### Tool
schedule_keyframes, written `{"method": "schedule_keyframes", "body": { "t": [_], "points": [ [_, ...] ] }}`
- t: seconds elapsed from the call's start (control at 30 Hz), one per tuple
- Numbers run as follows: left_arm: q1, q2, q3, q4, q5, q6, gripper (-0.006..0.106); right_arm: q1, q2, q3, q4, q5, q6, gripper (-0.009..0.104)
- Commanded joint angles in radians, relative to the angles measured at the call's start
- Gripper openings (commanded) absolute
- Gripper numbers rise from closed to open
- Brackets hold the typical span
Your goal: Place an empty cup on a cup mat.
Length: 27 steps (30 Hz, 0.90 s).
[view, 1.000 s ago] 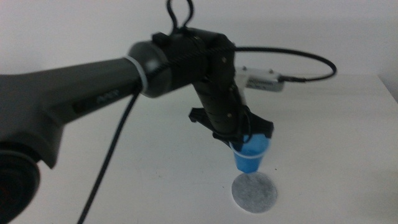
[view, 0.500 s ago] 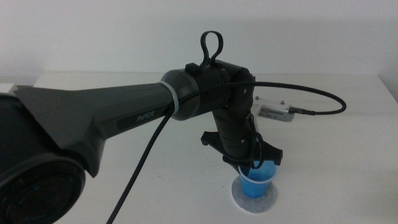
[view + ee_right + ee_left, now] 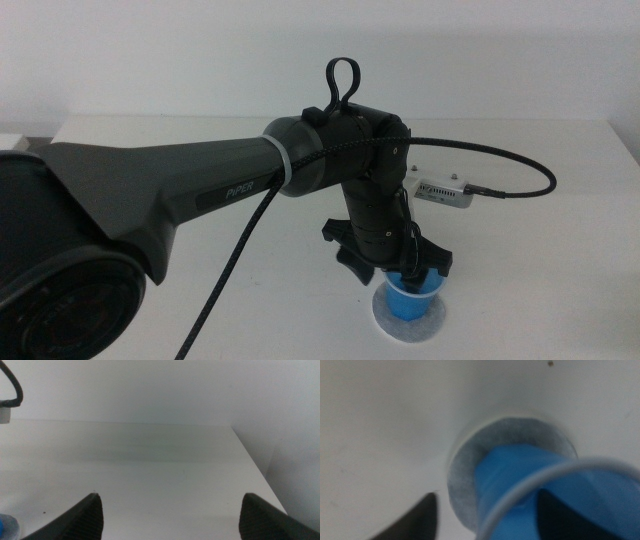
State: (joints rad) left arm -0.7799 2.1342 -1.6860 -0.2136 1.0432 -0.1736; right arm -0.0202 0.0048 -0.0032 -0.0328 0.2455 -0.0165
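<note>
Middle view is showing the left arm reaching in from the left side and bending down over the near part of the table (image 3: 560, 250), with the left gripper (image 3: 408, 272) pointing downward over the cup (image 3: 411, 298). That cup is sitting upright on the mat (image 3: 378, 318), whose grey rim is showing around the cup's base on the near and left sides. The gripper's dark jaws are straddling the cup's rim, one jaw going inside the cup and the other staying outside, and they are opening to release the wall between them. From the left wrist, the cup (image 3: 540, 490) is filling the lower part of the picture, its pale rim curving across in front, and its blue base is resting within the speckled mat (image 3: 465, 475), with the left gripper (image 3: 480, 520) showing one dark jaw outside the cup and one inside it. A small white box (image 3: 446, 190) with a black cable (image 3: 520, 160) is mounted on the left arm behind its wrist. From the right wrist, the right gripper (image 3: 170, 515) is waiting with its jaws spread wide over bare table (image 3: 150, 460).
</note>
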Motion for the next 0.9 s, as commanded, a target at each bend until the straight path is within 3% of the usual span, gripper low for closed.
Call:
{"method": "schedule_keyframes", "body": {
  "t": [0.0,0.07,0.2,0.33,0.57,0.87],
  "points": [
    [0.002,-0.032,-0.017,-0.006,0.041,0.037,0.078,0.003,-0.005,0.003,-0.006,-0.007,-0.004,0.093],
    [0.012,-0.066,-0.032,-0.007,0.096,0.067,0.094,0.003,-0.005,0.003,-0.006,-0.007,-0.004,0.093],
    [0.022,-0.194,-0.04,0.022,0.178,0.069,0.094,0.003,-0.005,0.003,-0.006,-0.007,-0.004,0.093],
    [0.022,-0.381,0.017,0.168,0.178,-0.005,0.094,0.003,-0.005,0.003,-0.006,-0.007,-0.004,0.093],
    [0.035,-0.776,0.34,0.427,0.017,-0.097,0.094,0.003,-0.005,0.003,-0.006,-0.007,-0.004,0.093],
    [0.146,-1.128,0.672,0.445,-0.117,-0.088,0.094,0.003,-0.005,0.003,-0.006,-0.007,-0.004,0.093]
  ]
}}
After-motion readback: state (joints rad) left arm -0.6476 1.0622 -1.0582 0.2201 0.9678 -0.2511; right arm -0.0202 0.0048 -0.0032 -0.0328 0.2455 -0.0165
